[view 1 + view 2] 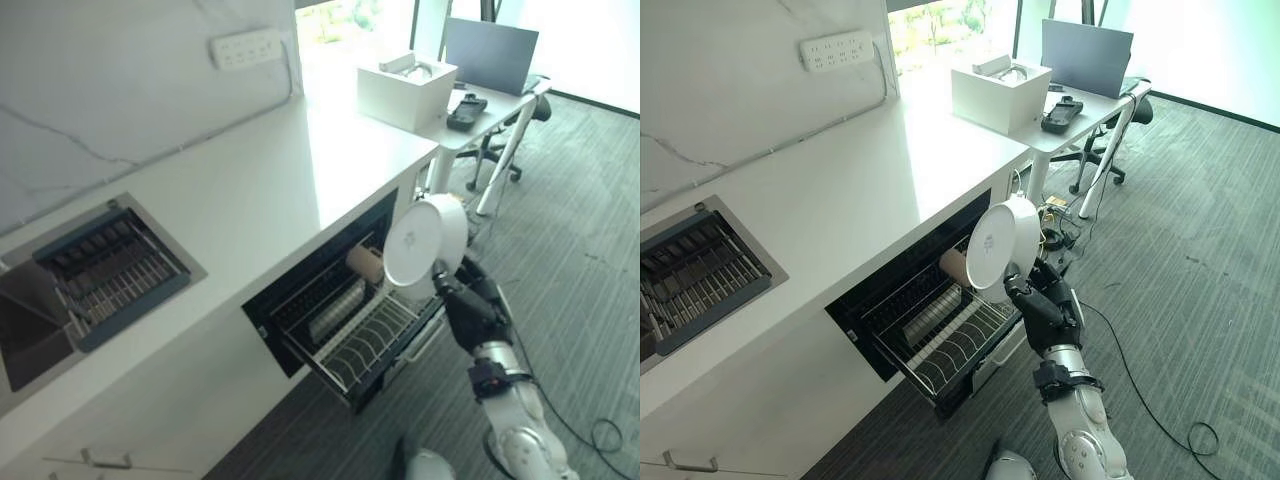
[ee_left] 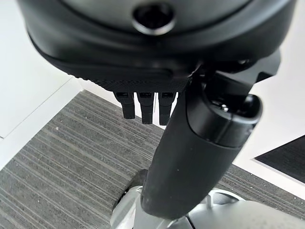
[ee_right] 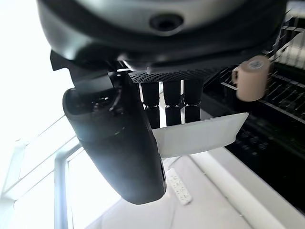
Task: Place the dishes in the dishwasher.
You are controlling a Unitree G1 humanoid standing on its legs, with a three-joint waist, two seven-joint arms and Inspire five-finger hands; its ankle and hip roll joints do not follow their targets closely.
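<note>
counter point(image 1: 260, 190): white | sink rack point(image 1: 110, 268) inset | box point(image 1: 405, 90) at far end

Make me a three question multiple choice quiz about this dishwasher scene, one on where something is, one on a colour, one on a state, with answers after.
1. Where is the white plate?
A. flat on the counter
B. held by the right hand above the pulled-out rack
C. on the floor

2. What colour is the mug in the dishwasher?
A. tan
B. blue
C. black

3. What state is the dishwasher rack in?
A. pushed in behind a closed door
B. taken out onto the counter
C. pulled out, open

Answers: 1 B, the hand's fingers pinch the plate's lower edge over the rack. 2 A, it shows beige beside the plate. 3 C, its wire tines stick out past the counter front.
</note>
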